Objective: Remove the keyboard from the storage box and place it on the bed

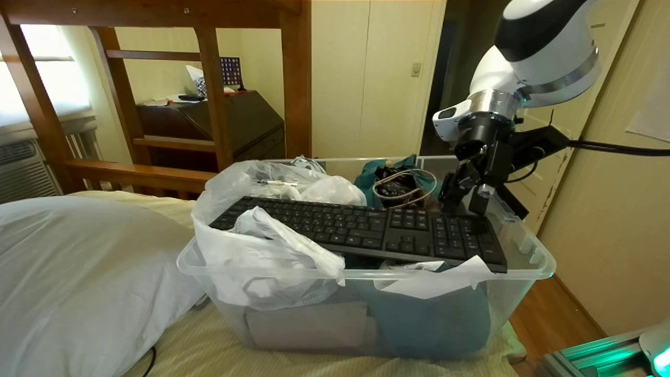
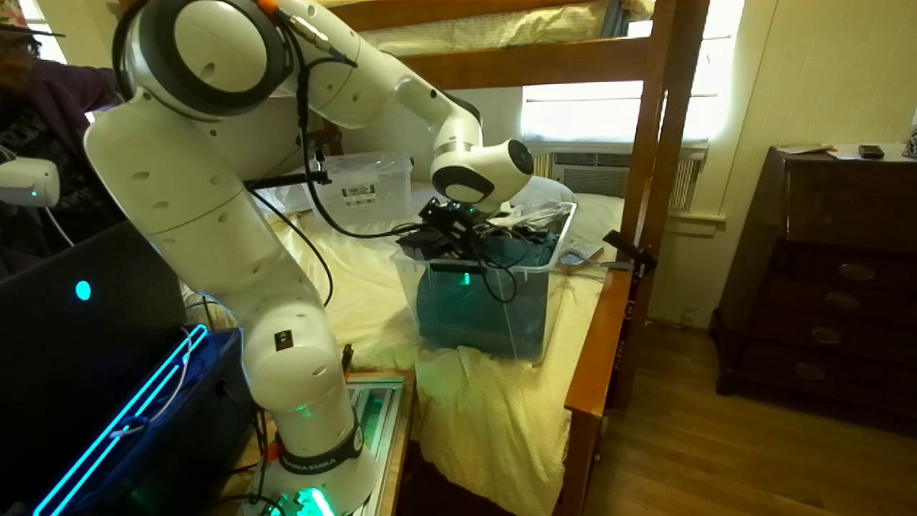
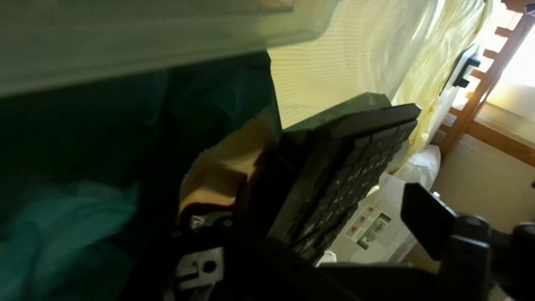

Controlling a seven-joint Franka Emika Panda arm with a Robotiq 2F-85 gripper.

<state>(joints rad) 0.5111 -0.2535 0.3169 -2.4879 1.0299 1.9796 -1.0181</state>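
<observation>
The black keyboard (image 1: 361, 225) lies across the top of the clear storage box (image 1: 515, 301), its left end among white plastic bags. My gripper (image 1: 463, 204) is at the far edge of the keyboard's number-pad end. In the wrist view my gripper (image 3: 340, 194) is open; the keyboard (image 3: 351, 171) passes between the fingers, with a gap to the right finger. The left finger is dark and hard to make out. In an exterior view my gripper (image 2: 458, 233) is over the box (image 2: 480, 312), and the keyboard cannot be made out clearly. The box stands on the bed (image 1: 183, 340).
A white plastic bag (image 1: 267, 262) hangs over the box's front rim. Teal cloth (image 1: 371, 178) and a looped cord lie behind the keyboard. A white pillow (image 1: 94, 272) lies beside the box. Another clear bin (image 2: 365, 190) stands on the bed. Wooden bunk posts (image 1: 296, 78) rise behind.
</observation>
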